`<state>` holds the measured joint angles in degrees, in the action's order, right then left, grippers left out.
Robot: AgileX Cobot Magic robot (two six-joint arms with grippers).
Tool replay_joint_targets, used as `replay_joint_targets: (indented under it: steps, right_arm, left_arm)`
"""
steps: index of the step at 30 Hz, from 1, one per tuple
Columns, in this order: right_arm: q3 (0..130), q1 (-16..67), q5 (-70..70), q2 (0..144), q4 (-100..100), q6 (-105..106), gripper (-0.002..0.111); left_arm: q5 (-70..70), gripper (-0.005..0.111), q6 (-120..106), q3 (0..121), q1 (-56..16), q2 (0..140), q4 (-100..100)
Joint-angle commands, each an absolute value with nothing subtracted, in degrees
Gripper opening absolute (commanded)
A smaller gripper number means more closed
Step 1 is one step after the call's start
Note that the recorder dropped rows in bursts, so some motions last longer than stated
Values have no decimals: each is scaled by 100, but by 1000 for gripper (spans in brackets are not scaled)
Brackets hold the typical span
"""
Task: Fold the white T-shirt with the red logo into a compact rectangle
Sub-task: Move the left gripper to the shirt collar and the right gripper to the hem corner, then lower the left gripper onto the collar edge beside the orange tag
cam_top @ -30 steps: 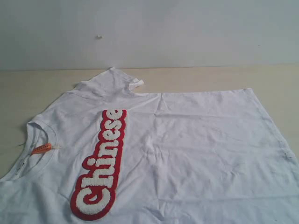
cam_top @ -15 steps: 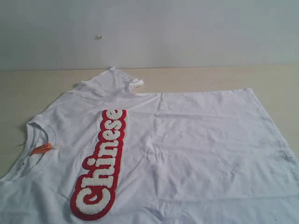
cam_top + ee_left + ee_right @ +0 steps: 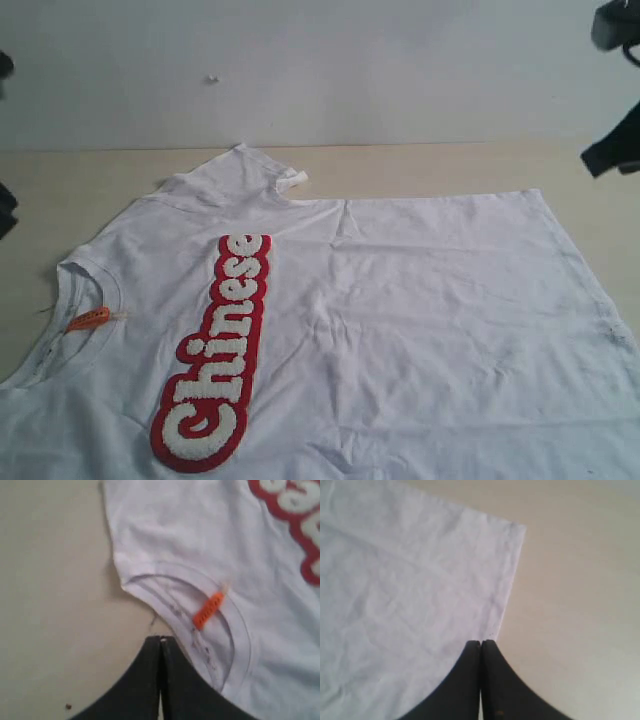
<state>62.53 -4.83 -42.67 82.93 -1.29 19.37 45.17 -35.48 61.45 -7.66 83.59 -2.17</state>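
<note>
left fingers (image 3: 141, 690) and right fingers (image 3: 462, 685) pressed together, empty, above the white t-shirt (image 3: 420, 320).

bright, soft, even light, shadows faint. white t-shirt (image 3: 420, 320) looks a bit washed out w/ lilac tint in wrist views. both wrist pics blurry; red logo (image 3: 292, 522) smeared, out of focus nr the edge.

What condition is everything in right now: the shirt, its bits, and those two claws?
white T-shirt: spread out front-up, not yet folded.
red logo: face-up, uncovered.
orange neck tag: exposed, lying inside the neckline.
left gripper: shut, gripping nothing.
right gripper: shut, gripping nothing.
</note>
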Motion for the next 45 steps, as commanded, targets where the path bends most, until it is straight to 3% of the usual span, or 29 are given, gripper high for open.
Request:
replay_joint_targets:
  steps: [1, 6, 8, 11, 15, 33, 37, 45]
  right_arm:
    - [6312, -501, -4472, 8745, 50, 2903, 1]
    - [6312, -463, -4403, 8922, 151, 3207, 8]
    - [6312, -463, -4404, 8922, 145, 3220, 10]
    - [6312, -463, -4416, 8922, 145, 3286, 11]
    - [6312, -463, -4473, 8922, 154, 3296, 11]
    - [6312, -463, -4441, 8922, 154, 3318, 11]
    - [6312, -463, -4407, 8922, 154, 3318, 11]
    - [6312, -463, -4311, 8922, 154, 3329, 11]
  left_arm:
    - [5495, 0, -5562, 6156, -792, 8890, -282]
    - [5932, 1, -7025, 6156, -792, 9344, -262]
    - [5827, 9, -7025, 6156, -792, 9420, -262]
    - [5698, 37, -7098, 6156, -792, 9539, -262]
    - [5272, 106, -7382, 6156, -792, 9690, -284]
    - [4157, 105, -7647, 6156, -760, 9763, -336]
    - [4445, 105, -9092, 6156, -760, 9764, -1013]
    - [5066, 105, -9491, 6700, -624, 9863, -1272]
